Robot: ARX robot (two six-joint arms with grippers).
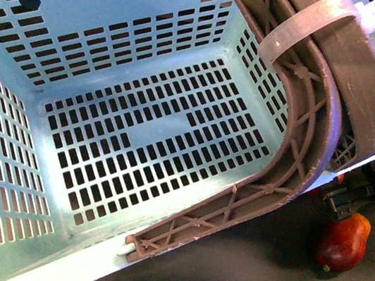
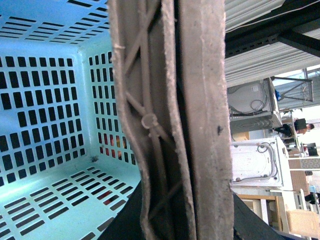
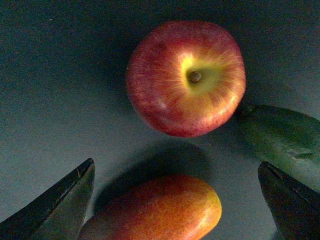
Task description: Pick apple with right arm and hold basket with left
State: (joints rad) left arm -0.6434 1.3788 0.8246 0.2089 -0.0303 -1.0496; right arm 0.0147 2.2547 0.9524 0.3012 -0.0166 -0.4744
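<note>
the right gripper [image 3: 176,165] hangs with its jaws spread wide and grips nothing. its two dark fingers [image 3: 60,200] show at either side of the right wrist view. beyond the fingertips lies the round red apple [image 3: 186,77] with a yellow patch around its stem dimple. its stem end faces the camera, it rests on the dark grey tabletop [image 3: 50,75], and neither finger touches it. a longer red-orange mango [image 3: 160,207] lies near the apple with a strip of shadowed table between them. in that view it shows between the fingers, apart from both. a dark green oval fruit [image 3: 282,140] lies just beside the apple, and whether the two touch cannot be told.

the large pale mint-green plastic basket [image 1: 75,262] with slotted walls and floor fills most of the front view and sits tilted. its two curved brown handles [image 1: 307,152] lie together along one rim, and a white zip tie [image 1: 305,27] wraps around them.

in the left wrist view a brown handle runs close past the camera. the left gripper does not show plainly, so whether it is clamped on the handle cannot be told.
</note>
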